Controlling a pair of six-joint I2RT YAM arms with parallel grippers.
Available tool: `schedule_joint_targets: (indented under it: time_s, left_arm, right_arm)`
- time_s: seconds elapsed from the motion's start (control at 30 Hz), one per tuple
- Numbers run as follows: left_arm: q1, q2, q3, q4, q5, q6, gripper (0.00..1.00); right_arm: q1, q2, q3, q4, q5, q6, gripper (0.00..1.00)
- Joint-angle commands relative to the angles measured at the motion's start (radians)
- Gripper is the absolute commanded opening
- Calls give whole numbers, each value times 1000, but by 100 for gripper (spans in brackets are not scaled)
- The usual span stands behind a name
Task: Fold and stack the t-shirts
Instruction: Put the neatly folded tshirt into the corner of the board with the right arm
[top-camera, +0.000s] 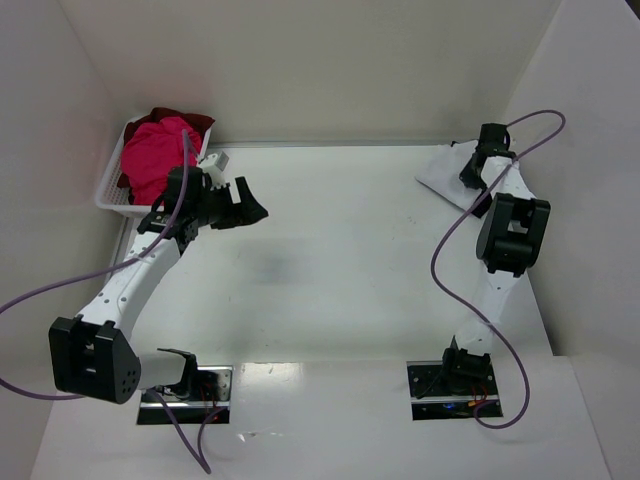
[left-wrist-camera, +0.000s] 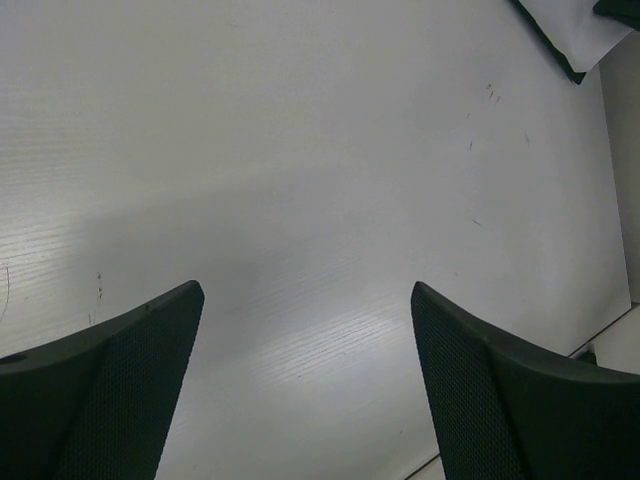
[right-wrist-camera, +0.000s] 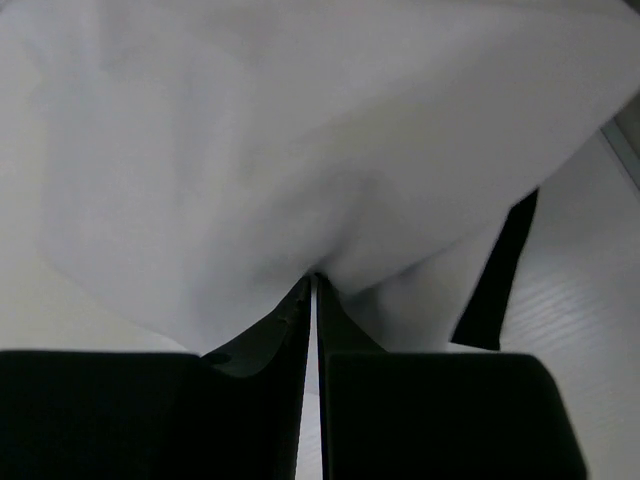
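Observation:
The white t-shirt (top-camera: 446, 170) lies folded at the far right of the table, with a black t-shirt edge (right-wrist-camera: 497, 280) showing under it. My right gripper (top-camera: 470, 172) is shut on the white t-shirt (right-wrist-camera: 300, 150), pinching its near edge. The bright pink t-shirt (top-camera: 155, 155) and the dark red t-shirt (top-camera: 190, 121) are heaped in the white basket (top-camera: 112, 195) at the far left. My left gripper (top-camera: 250, 205) is open and empty above the bare table beside the basket; its fingers (left-wrist-camera: 110, 390) frame only table. The white and black shirts' corner shows in the left wrist view (left-wrist-camera: 570, 30).
White walls close in the table on the left, back and right. The arm bases (top-camera: 185, 385) sit at the near edge. Purple cables (top-camera: 450, 250) loop beside each arm.

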Motion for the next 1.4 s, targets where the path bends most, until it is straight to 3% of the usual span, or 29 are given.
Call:
schedule_joint_targets:
  time_s: [0.0, 0.27, 0.5, 0.63, 0.77, 0.87, 0.97, 1.0, 1.13, 1.3, 1.37]
  left_arm:
    - [7, -3, 3, 5, 2, 23, 92]
    - [7, -6, -15, 5, 13, 33, 92]
    - [7, -44, -5, -4, 22, 51, 96]
    - [7, -55, 52, -46, -7, 88, 100]
    - [7, -64, 133, -67, -133, 137, 100]
    - [16, -55, 189, -67, -136, 177, 100]
    - [16, -19, 216, -26, -69, 186, 100]
    - [16, -3, 230, -17, -52, 177, 100]
    - [16, 133, 311, -35, -19, 142, 100]
    - [16, 229, 359, -95, -56, 151, 100]
    - [16, 229, 307, -95, -68, 151, 100]
  right_arm:
    - [8, -25, -47, -22, 117, -4, 10]
    - [8, -68, -91, -61, 200, 5, 10]
    - [8, -238, -61, -70, 131, 5, 28]
    - [8, -450, -137, -9, -11, 5, 56]
    - [17, -606, -255, 70, -272, -5, 90]
    - [69, -670, -268, 50, -420, -33, 100]
    - [216, -710, -324, 34, -420, -55, 100]
    - [297, -745, -350, 51, -399, -21, 100]
    - [432, -809, -495, 163, -411, 79, 100]
    - [514, -861, -637, 240, -329, 169, 100]
    - [514, -862, -657, 240, -310, 180, 100]
